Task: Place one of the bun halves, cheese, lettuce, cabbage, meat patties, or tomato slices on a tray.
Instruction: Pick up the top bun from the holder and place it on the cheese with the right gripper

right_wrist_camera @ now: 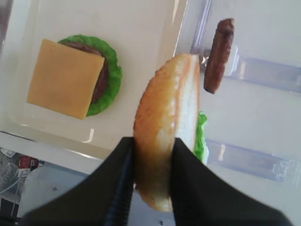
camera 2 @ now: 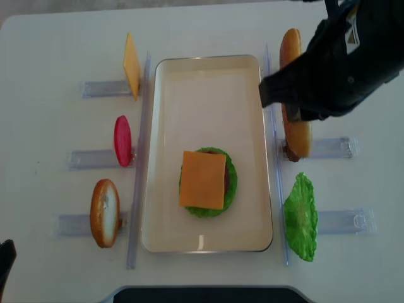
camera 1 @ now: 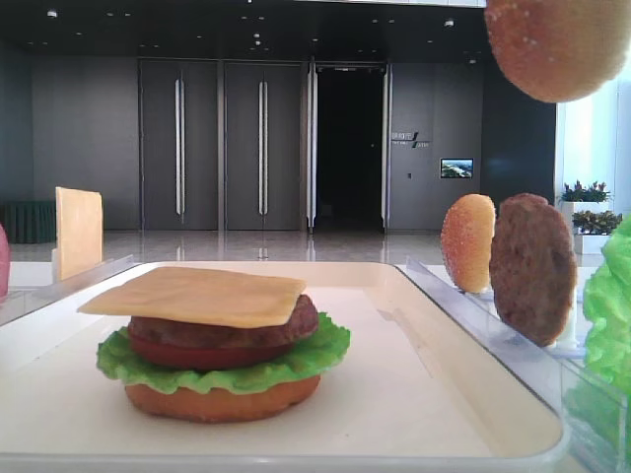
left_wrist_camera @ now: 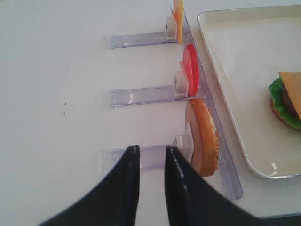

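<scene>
My right gripper (right_wrist_camera: 154,140) is shut on a domed golden top bun (right_wrist_camera: 167,122), held on edge. From above, this bun (camera 2: 298,134) hangs just right of the cream tray (camera 2: 208,60), over the standing meat patty (right_wrist_camera: 218,55). In the low front view the bun (camera 1: 557,44) is high at the top right. On the tray stands a stack of bottom bun, lettuce, tomato and patty, with a cheese slice (camera 2: 203,180) on top. My left gripper (left_wrist_camera: 150,149) is shut on nothing, high over a clear rack left of the tray.
On the left racks stand a cheese slice (camera 2: 131,65), a tomato slice (camera 2: 122,140) and a bottom bun (camera 2: 105,213). The right racks hold another bun (camera 2: 290,45) and a lettuce leaf (camera 2: 300,216). My right arm (camera 2: 341,57) covers the upper right.
</scene>
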{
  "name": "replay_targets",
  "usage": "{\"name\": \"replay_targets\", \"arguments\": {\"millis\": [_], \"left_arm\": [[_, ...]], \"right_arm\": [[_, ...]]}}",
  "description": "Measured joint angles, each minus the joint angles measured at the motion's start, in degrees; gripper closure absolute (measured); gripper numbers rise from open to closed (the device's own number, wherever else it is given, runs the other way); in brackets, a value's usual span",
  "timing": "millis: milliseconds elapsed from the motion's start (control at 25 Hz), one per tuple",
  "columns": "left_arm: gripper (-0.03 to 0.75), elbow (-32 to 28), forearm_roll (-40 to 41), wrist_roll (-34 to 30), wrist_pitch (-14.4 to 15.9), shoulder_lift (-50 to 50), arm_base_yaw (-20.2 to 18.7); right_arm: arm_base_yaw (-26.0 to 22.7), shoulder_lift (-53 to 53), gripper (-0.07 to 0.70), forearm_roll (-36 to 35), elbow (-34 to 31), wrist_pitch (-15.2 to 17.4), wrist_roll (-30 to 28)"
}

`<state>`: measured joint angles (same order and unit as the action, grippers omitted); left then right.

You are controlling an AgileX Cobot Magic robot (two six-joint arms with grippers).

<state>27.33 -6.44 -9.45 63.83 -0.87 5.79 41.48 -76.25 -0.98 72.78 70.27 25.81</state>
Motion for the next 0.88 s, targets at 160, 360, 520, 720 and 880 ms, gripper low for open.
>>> {"name": "replay_targets", "arguments": {"millis": [160,360,520,720,880], "left_arm": [[0.575,0.0,0.0,0.0,0.0,0.0,0.0],[0.575,0.0,0.0,0.0,0.0,0.0,0.0],[0.575,0.0,0.0,0.0,0.0,0.0,0.0],[0.575,0.0,0.0,0.0,0.0,0.0,0.0],[0.575,0.0,0.0,0.0,0.0,0.0,0.0]], "right_arm": [[0.7,2.9,0.437,-1.3,-4.7,-0.7,0.4],[0.8,3.5,0.437,-9.4,-7.3,-7.1,-3.9],[0.8,3.6,0.437,-15.6,-9.6,-15.1,-9.2],[-4.0,2.3,0.437,-28.2,-14.0,-22.8,-20.8],[-10.1,-0.7,0.439,-45.5,-16.4,-24.6,-36.8]]}}
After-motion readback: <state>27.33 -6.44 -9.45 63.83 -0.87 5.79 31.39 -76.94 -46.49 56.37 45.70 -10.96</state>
